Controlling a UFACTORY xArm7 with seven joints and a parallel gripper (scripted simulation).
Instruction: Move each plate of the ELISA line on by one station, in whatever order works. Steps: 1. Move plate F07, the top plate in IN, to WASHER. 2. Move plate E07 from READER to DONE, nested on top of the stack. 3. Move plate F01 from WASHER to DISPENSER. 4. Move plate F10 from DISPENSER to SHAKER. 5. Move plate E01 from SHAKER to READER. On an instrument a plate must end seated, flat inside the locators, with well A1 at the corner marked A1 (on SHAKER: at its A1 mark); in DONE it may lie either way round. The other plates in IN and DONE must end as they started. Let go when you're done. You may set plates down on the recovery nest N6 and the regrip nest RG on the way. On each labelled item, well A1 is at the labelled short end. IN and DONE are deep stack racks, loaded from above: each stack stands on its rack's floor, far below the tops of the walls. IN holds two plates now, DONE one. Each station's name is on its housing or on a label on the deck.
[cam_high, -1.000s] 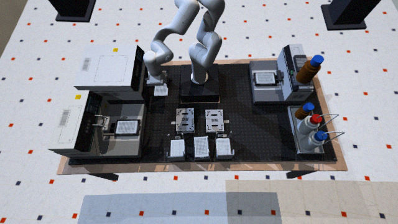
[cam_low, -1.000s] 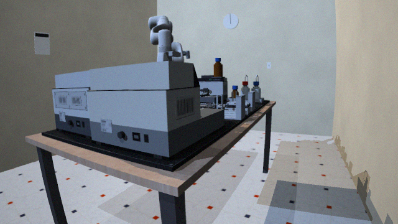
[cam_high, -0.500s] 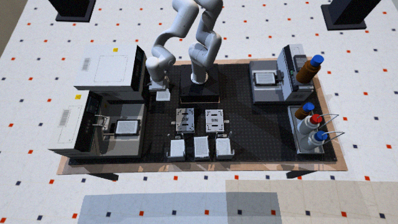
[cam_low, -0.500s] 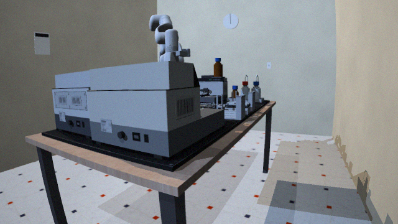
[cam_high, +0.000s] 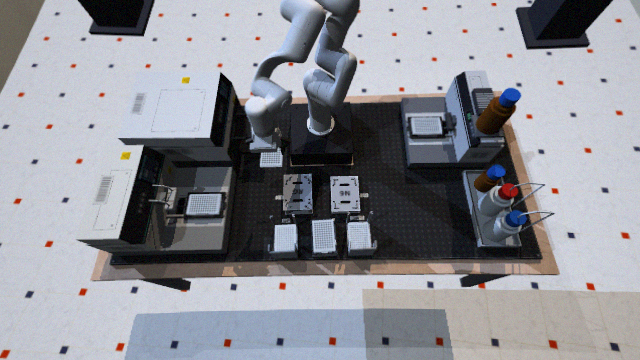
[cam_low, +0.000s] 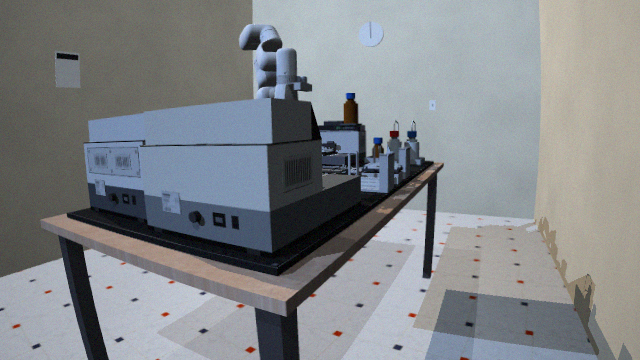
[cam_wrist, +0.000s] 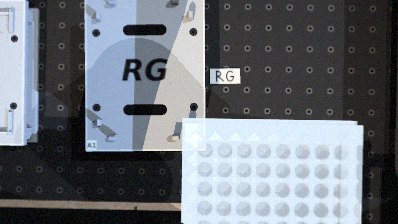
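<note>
Jaws of mine are clamped on a white well plate (cam_wrist: 272, 172), gripping it across its sides. In the wrist view I see the plate from above, but I cannot see my fingertips.

The plate hangs in the air above the black bench (cam_high: 415, 220), on the left side of my base block (cam_high: 345, 155). It is just beyond the far end of the RG nest (cam_high: 297, 192). From my wrist, one corner of the plate covers a corner of that nest. It is not sitting in the nest.

I cannot read the name on the plate. It hangs close to the big box (cam_high: 175, 107) at the far left, so I think it is E07 and I am on step 2, going to DONE.

Next I must carry it to the near row of plate holders (cam_high: 284, 254), find the DONE rack, line up over it and go straight down deep inside. Then I let go.
</note>
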